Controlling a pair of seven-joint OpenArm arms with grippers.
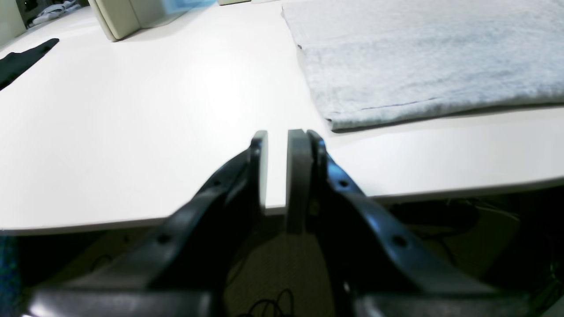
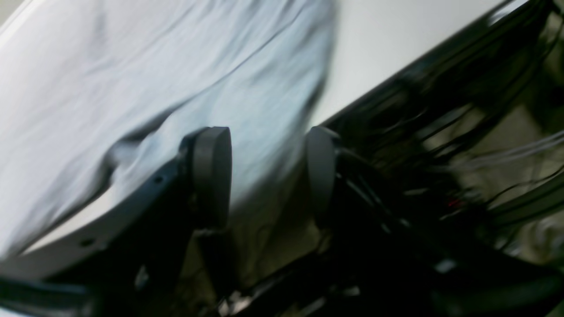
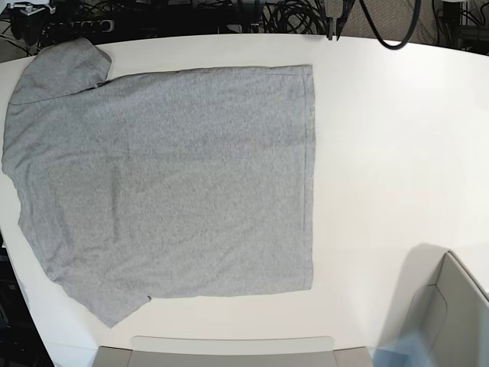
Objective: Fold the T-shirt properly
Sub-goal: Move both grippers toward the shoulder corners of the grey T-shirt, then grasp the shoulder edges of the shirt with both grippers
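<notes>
The heather-grey T-shirt (image 3: pixel 176 176) lies flat on the white table (image 3: pixel 390 153), plain side up, with its hem toward the right of the base view. My left gripper (image 1: pixel 277 134) hovers at the table's edge, its fingers almost together with nothing between them. It sits just short of the shirt's hem corner (image 1: pixel 335 123), and its tips show at the top of the base view (image 3: pixel 334 27). My right gripper (image 2: pixel 269 171) is open and empty at the table's edge. The shirt (image 2: pixel 176 79) lies rumpled just beyond it, in a blurred view.
A beige bin (image 1: pixel 119 17) stands at the far side of the left wrist view, and a grey bin (image 3: pixel 451 306) at the base view's lower right. A flat tray (image 3: pixel 229 350) lies along the bottom. A black flat thing (image 1: pixel 22 59) lies far left. Cables hang below the table (image 2: pixel 484 154).
</notes>
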